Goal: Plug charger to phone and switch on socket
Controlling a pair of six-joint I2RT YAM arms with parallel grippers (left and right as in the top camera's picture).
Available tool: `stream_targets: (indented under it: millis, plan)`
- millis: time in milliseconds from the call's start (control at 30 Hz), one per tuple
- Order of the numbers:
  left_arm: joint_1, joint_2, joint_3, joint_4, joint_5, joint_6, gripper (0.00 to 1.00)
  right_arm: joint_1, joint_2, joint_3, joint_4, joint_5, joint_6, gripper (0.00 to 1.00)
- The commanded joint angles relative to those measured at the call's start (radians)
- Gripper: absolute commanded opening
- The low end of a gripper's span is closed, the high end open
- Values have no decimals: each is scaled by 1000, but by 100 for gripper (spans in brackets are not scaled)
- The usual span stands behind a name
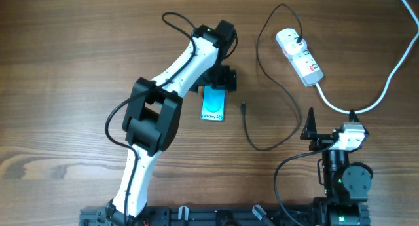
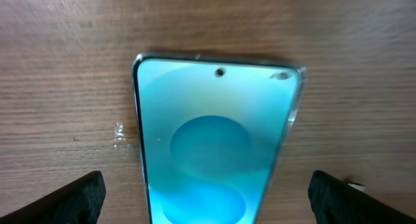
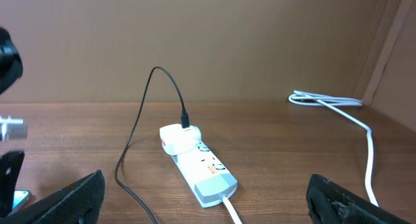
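Observation:
The phone (image 1: 213, 104) lies flat on the wooden table, cyan screen up; it fills the left wrist view (image 2: 214, 146). My left gripper (image 1: 217, 78) hovers over its far end, open, one finger on each side of it (image 2: 207, 197), not touching. The charger cable (image 1: 278, 82) runs from a white adapter in the socket (image 1: 299, 56) in a loop to its small black plug (image 1: 243, 109), which lies loose right of the phone. The socket also shows in the right wrist view (image 3: 198, 167). My right gripper (image 1: 313, 131) is open and empty, near the front right.
The socket's thick white lead (image 1: 386, 82) curves off to the back right edge of the table; it also shows in the right wrist view (image 3: 338, 107). A brown wall stands behind the table.

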State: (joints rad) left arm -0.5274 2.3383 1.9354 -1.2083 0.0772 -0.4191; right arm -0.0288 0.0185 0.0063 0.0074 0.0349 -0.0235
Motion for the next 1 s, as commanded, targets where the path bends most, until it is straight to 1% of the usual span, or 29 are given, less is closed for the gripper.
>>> stream_targets:
  millis: [0, 300, 367, 433, 467, 533, 567, 867, 967]
  plan:
    - [0, 16, -58, 20, 12, 24, 100, 4, -5, -1, 3, 10, 12, 100]
    - [-28, 16, -124, 59, 21, 29, 100, 4, -5, -1, 3, 10, 12, 100]
    - [-37, 17, -137, 73, 74, 93, 100, 4, -5, -1, 3, 10, 12, 100]
    - [-40, 17, -137, 72, 79, 97, 100, 4, -5, -1, 3, 10, 12, 100]
    - [-41, 17, -137, 73, 78, 81, 100, 4, -5, -1, 3, 10, 12, 100]
    - [-41, 17, -137, 73, 47, -10, 100, 4, -5, -1, 3, 10, 12, 100]
    - [-42, 17, -137, 76, 45, -20, 100, 4, -5, -1, 3, 10, 12, 100]
    - [-51, 17, -140, 79, 41, -19, 100, 4, -5, -1, 3, 10, 12, 100]
    - [-53, 17, -152, 80, 40, -19, 97, 4, -5, -1, 3, 10, 12, 100]
